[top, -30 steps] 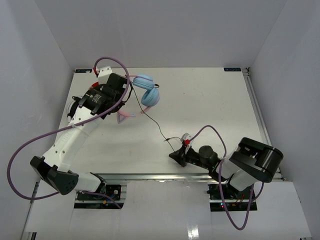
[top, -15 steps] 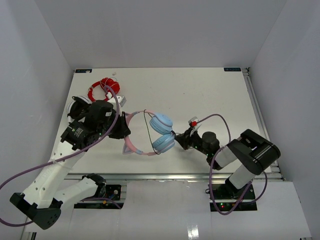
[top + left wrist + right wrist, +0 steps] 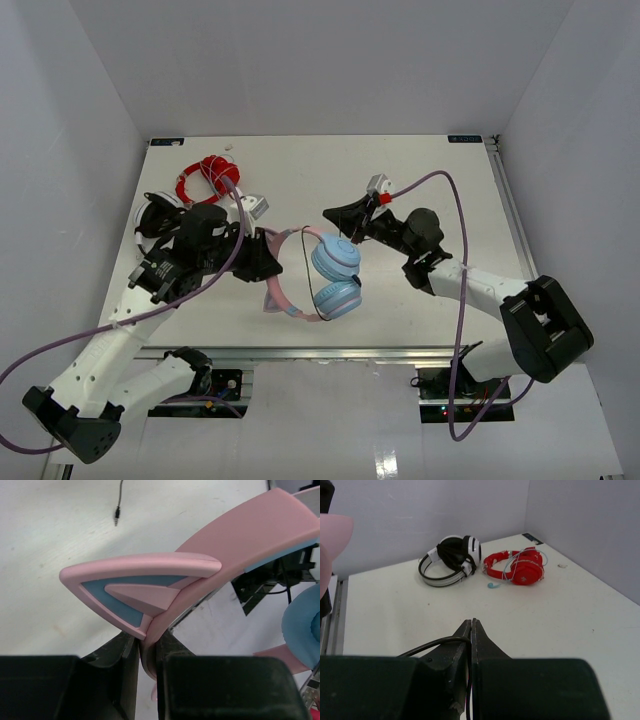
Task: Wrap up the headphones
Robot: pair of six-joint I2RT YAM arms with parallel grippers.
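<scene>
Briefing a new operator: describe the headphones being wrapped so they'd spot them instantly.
Above the white table, look near the middle of the front edge. The left gripper pinches the headphones there: light-blue earcups, pink cat-eared headband, unlike the red headphones and black-and-white headphones far left.

This is a robotics lab cell, not a home or a shop. A plain white bench is boxed in by bare pale walls at the back and both sides, like a test enclosure. Two white-and-black robot arms, the left arm and the right arm, are mounted at the near edge along an aluminium rail. A loose purple cable loops out from the left one. On the bench lie only props of one sort: black-and-white headphones and red headphones, as set out for a trial; pink-and-blue headphones are held above it.
</scene>
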